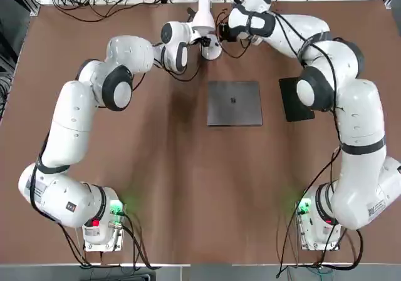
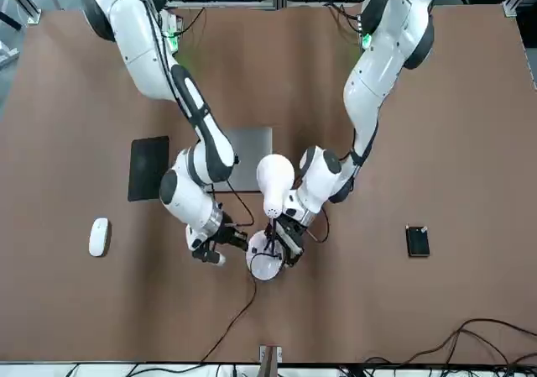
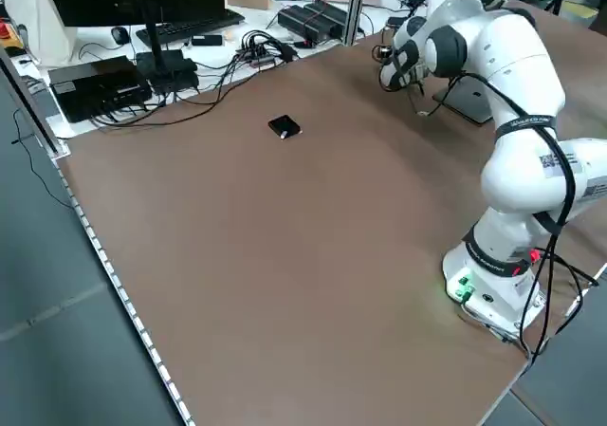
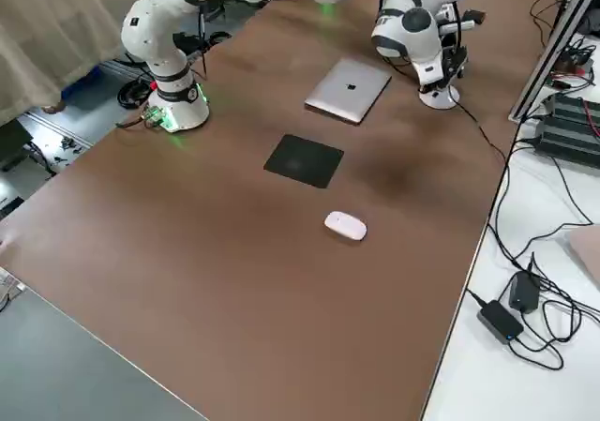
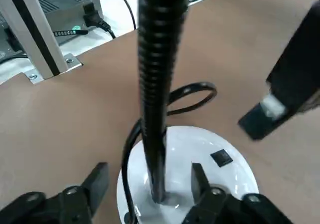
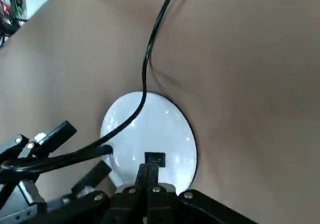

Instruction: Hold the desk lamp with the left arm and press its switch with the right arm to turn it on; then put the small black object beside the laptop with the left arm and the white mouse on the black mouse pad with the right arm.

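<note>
The desk lamp stands at the table's far edge: white cone head [image 1: 203, 9], disc base [image 6: 150, 134], ribbed stem [image 5: 154, 109], unlit. My left gripper [image 5: 149, 176] is open, one finger on each side of the stem just above the base, not touching it. My right gripper [image 6: 148, 170] is shut, its tip still short of the small black switch [image 6: 154, 159] on the base. The small black object [image 2: 417, 240] lies far out on the robot's left. The white mouse [image 2: 99, 236] lies beyond the black mouse pad [image 1: 294, 102]. The laptop [image 1: 234, 102] is mid-table.
The lamp's dark cord [image 6: 150, 49] trails from the base toward the far edge. A metal post [image 5: 30, 34] and a black box [image 5: 65, 7] stand just past that edge. Cables and adapters [image 4: 511, 304] lie on the white bench alongside.
</note>
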Robot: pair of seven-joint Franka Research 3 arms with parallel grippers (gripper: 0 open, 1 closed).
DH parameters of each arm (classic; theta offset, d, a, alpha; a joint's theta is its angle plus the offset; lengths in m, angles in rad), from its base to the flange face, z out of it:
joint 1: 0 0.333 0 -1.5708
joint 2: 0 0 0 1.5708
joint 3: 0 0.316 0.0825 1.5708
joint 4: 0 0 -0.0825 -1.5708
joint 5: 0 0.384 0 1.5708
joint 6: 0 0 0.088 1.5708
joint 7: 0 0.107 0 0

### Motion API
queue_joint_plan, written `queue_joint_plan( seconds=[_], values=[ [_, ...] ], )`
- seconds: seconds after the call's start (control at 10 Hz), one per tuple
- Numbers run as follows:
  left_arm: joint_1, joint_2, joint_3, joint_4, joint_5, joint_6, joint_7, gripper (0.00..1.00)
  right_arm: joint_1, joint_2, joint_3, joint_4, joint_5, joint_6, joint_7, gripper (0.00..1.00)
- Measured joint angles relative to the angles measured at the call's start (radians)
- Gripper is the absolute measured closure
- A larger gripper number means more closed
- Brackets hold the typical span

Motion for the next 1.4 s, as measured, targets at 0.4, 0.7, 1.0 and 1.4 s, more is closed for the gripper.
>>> queue_joint_plan(
  seconds=[0.4, 0.7, 1.0, 1.4],
  values=[
    [-0.006, 0.002, 0.0, 0.002, 0.0, 0.016, 0.0, 0.47, 0.017, 0.038, 0.0, 0.026, 0.0, 0.002, -0.004, 0.97],
    [-0.027, 0.019, -0.001, 0.003, 0.0, 0.057, -0.001, 0.59, 0.024, 0.052, 0.0, 0.056, 0.0, 0.002, -0.005, 0.97],
    [-0.025, 0.019, -0.001, 0.004, 0.0, 0.058, -0.001, 0.67, 0.024, 0.066, 0.0, 0.073, 0.0, 0.002, -0.006, 0.97],
    [-0.023, 0.019, 0.001, 0.005, 0.0, 0.06, -0.001, 0.79, 0.024, 0.067, -0.008, 0.078, 0.0, 0.002, -0.008, 0.97]
  ],
)
